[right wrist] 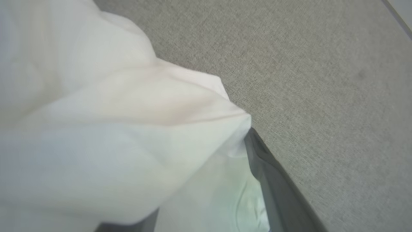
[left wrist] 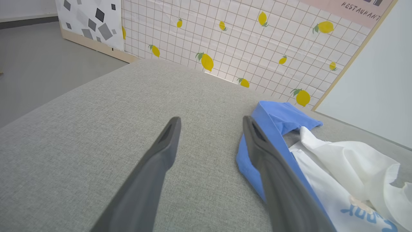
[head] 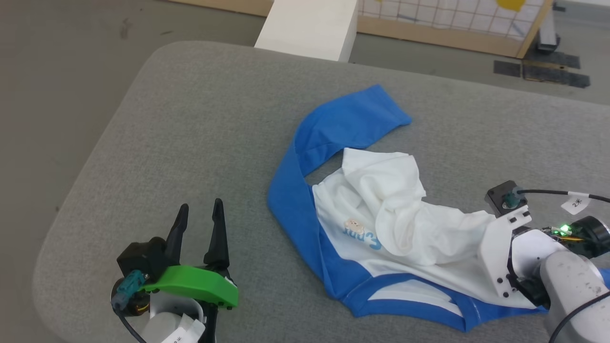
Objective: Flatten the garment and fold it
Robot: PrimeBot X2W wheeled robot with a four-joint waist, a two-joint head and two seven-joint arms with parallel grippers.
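Because the right gripper (right wrist: 212,141) sits at the pad's (head: 190,119) near right with its jaws apart and white cloth draped across them, your biggest risk is on the way out. One finger (right wrist: 276,187) shows bare, while the other is mostly buried under the fold. If you pull back fast or low, the cloth may catch on that buried finger and drag the shirt (head: 395,224) into a tighter heap.

At the pad's near left the left gripper (head: 200,212) hovers with its jaws spread and nothing between them, apart from the shirt. It gives no help pinning anything, so any tug from the right moves the whole shirt.

The shirt lies crumpled on the pad's right half. Its white body is bunched in loose ridges toward the middle, and a blue band curls round the left side. A grasp there could easily take two layers at once, which would lock the wrinkles in rather than flatten them.

Toward the pad's far edge one blue sleeve (head: 352,119) lies out flat. A hard pull from the near side would likely draw it in under the body.
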